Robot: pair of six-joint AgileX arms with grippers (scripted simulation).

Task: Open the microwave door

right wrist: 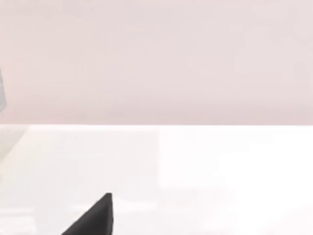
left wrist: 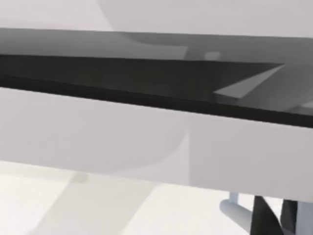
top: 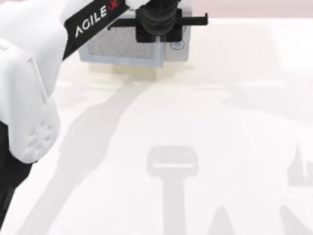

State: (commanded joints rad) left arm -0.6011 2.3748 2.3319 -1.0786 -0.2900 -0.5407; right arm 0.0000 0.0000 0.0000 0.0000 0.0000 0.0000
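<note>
Microwave door [top: 122,49], long axis across the worktop [top: 205,122], directly beneath left pincer [top: 159,35] at its free edge; finger state indiscernible; right arm parked.

One microwave [top: 132,51] is counted at the far edge of the one tabletop [top: 205,112], left of its middle. One microwave door [top: 120,46] with one speckled mesh window is seen on it. One round knob [top: 177,45] is made out beside the door; a second cannot be confirmed, since the panel is covered there. One white AgileX arm [top: 29,88] is seen in the top view, ending in one black claw [top: 156,24] over the microwave. One dark fingertip [right wrist: 95,218] is counted in the right wrist view.
</note>
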